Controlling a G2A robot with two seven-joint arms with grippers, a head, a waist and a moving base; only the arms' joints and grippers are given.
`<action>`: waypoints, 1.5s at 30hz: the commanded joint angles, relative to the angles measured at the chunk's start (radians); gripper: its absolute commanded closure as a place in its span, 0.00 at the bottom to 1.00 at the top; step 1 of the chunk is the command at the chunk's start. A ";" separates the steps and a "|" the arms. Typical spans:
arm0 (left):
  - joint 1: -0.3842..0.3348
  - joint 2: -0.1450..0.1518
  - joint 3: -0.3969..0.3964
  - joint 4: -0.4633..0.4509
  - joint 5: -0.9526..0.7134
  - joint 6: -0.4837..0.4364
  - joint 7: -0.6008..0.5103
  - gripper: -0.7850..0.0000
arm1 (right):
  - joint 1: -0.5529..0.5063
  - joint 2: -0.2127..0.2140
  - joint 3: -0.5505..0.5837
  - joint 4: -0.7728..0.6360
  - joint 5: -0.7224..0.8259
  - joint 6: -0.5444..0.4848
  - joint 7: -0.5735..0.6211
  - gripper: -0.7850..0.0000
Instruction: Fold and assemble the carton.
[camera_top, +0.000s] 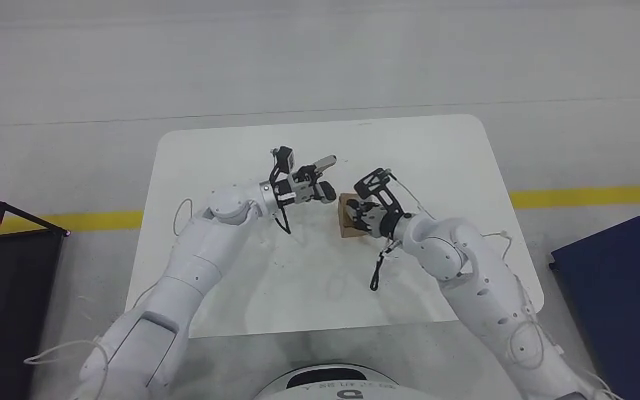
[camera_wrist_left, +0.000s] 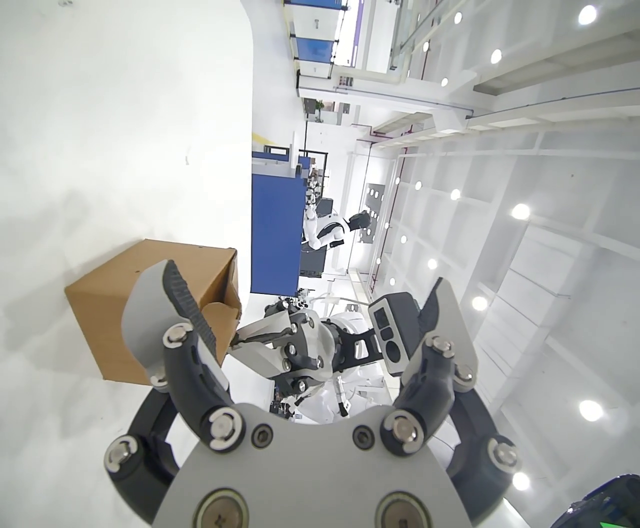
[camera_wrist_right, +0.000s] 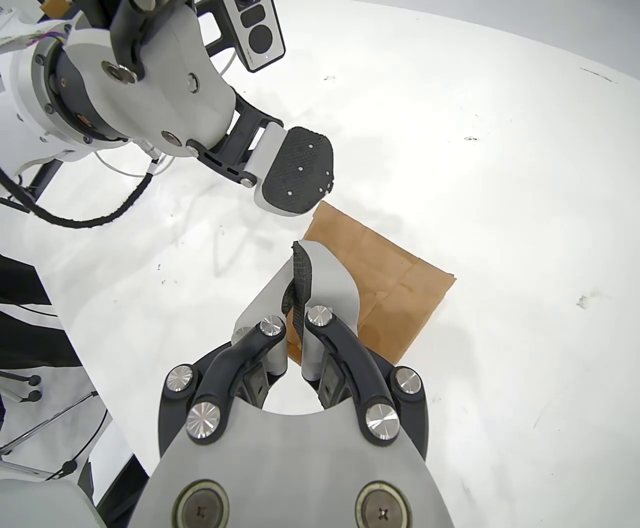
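Widest thing in play is the white, round-cornered table (camera_top: 220, 260), and near its middle sits the small brown cardboard carton (camera_top: 347, 216), already squared up into a box shape. Its broad creased panels stand as side walls and the open end faces up, with loose flaps.

The left gripper (camera_wrist_left: 305, 295) is spread wide and holds nothing. It hangs just beside the carton, and one ribbed black pad (camera_wrist_right: 295, 172) hovers close by a corner without touching it, as far as I can tell.

The right gripper (camera_wrist_right: 299, 270) is at the carton's open end with its fingers pressed flat together. I cannot tell whether a flap is pinched between them.

How will it handle? My read is very light, thin board, stiff across the panels but quick to give at the creases. It should skate easily on that smooth tabletop, so a push on one side will likely need bracing from the other. Too hard a squeeze across the hollow body could cave it in.

The better places to take hold look like a flap's free edge, or two opposite walls close to a corner, where the board is strongest. The end flaps look not yet tucked, so the assembly seems partway along.
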 joint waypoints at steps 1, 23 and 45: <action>-0.001 0.000 0.002 -0.008 0.007 0.007 -0.004 0.00 | -0.012 0.002 0.012 -0.025 -0.001 0.002 -0.011 1.00; 0.001 -0.019 0.045 -0.017 0.023 0.020 -0.007 0.00 | -0.153 0.027 0.173 -0.054 0.125 -0.040 -0.078 1.00; 0.026 -0.012 0.041 -0.076 0.045 0.047 -0.061 0.00 | -0.124 0.026 0.139 -0.034 0.115 -0.018 -0.067 1.00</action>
